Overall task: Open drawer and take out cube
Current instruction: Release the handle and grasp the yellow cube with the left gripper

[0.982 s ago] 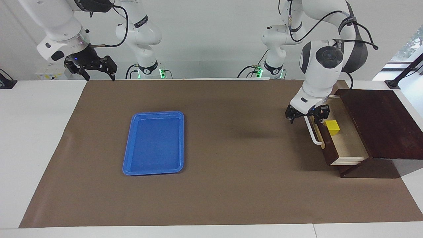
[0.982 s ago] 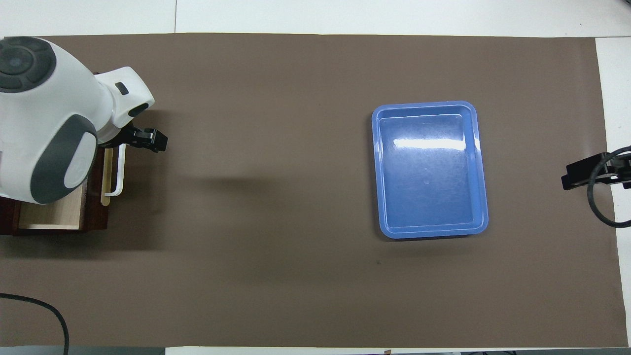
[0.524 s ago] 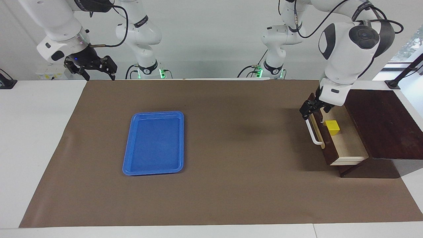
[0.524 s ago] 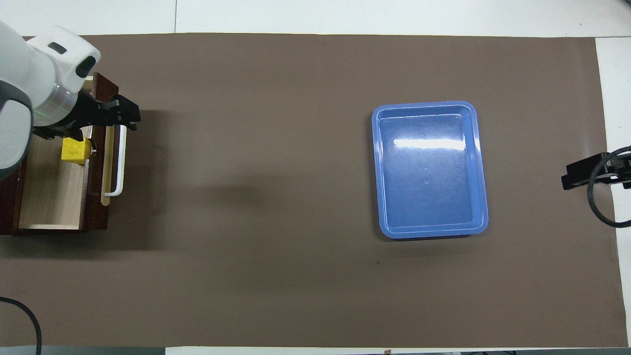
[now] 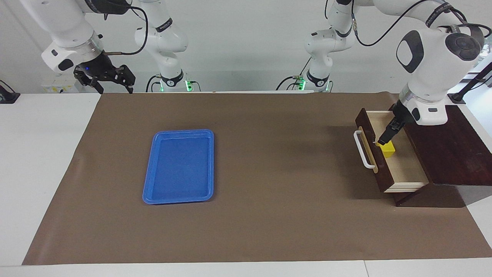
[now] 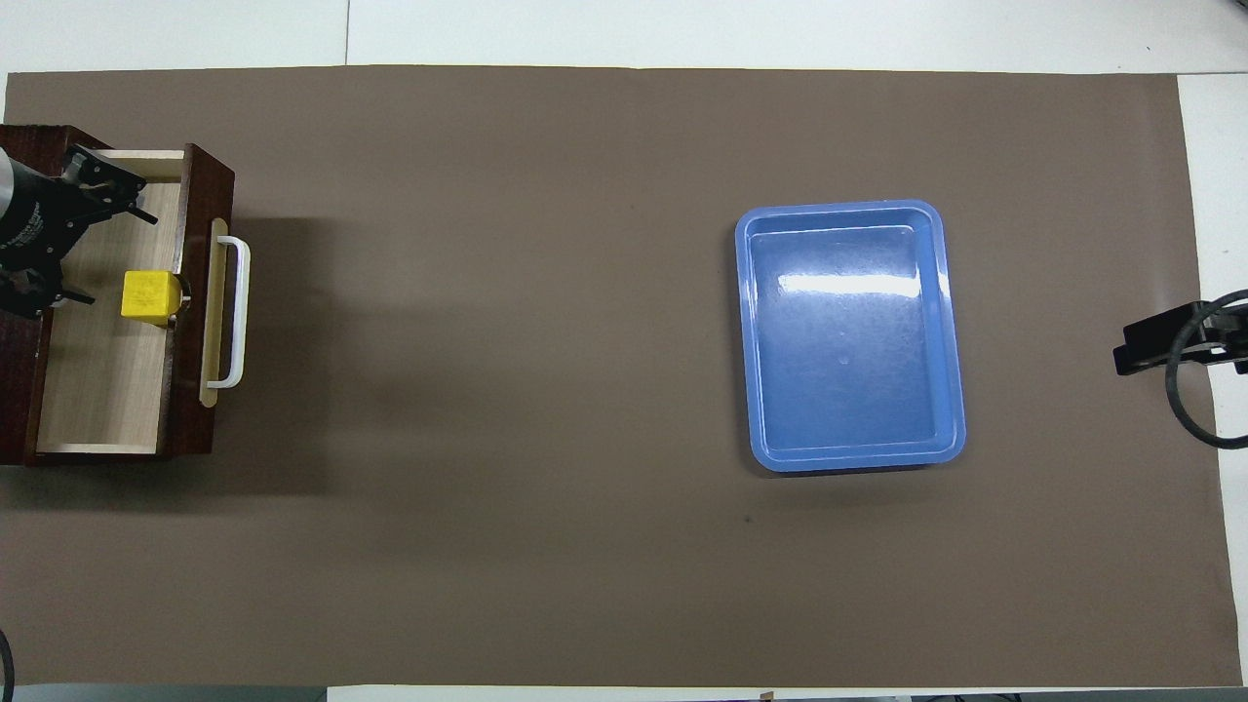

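Note:
The drawer [image 5: 407, 165] of the dark brown box [image 5: 442, 142] stands pulled out, its white bar handle [image 5: 363, 151] facing the middle of the table. The yellow cube [image 5: 387, 149] lies on the pale drawer floor just inside the drawer front; it also shows in the overhead view [image 6: 149, 294]. My left gripper [image 5: 384, 139] is open and hangs over the drawer's inside, its fingers just above the cube and toward the box. In the overhead view the left gripper [image 6: 124, 260] has its fingers spread. My right gripper [image 5: 117, 91] is open and waits, raised over the right arm's end of the table.
An empty blue tray [image 5: 180, 165] lies flat on the brown mat toward the right arm's end, also in the overhead view [image 6: 848, 336]. The brown mat [image 5: 269, 173] covers most of the white table.
My left gripper has moved from in front of the handle, over the drawer front, to above the drawer's inside by the cube. The drawer has stayed open. The right arm has not moved.

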Robot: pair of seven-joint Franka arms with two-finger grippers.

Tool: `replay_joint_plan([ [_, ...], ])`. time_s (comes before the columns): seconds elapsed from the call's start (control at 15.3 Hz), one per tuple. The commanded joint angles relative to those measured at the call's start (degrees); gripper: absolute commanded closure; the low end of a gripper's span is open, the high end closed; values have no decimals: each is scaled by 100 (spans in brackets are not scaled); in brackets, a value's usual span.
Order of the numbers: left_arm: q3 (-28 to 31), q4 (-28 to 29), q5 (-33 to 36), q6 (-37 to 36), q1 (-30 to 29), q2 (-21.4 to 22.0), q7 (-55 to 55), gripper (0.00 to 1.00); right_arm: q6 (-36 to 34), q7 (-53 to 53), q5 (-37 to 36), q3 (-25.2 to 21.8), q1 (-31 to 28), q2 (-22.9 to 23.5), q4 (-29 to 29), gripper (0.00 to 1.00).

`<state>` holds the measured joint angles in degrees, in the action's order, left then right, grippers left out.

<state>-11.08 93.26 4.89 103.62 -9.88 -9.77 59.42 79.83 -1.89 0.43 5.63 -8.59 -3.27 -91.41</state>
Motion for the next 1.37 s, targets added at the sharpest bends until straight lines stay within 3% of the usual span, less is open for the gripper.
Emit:
replay_joint_plan([
  [0.0,-8,456,-85,570,-153,142,1322,0,-20,5,98,35,-73,-78,-70,0],
  [0.13,-8,465,-85,677,-251,98,1826,0,6,-13,98,35,-73,-78,-61,0],
  [0.85,-8,1071,-85,861,-488,133,2012,0,6,127,168,9,-108,-104,-166,0],
  [1.18,-8,1344,-85,1160,-497,230,2118,0,507,1574,1388,-26,-451,-482,-1158,0],
  [1.31,-8,1344,-85,1160,-497,238,2118,9,603,2470,1879,-35,-451,-464,-1352,0],
])
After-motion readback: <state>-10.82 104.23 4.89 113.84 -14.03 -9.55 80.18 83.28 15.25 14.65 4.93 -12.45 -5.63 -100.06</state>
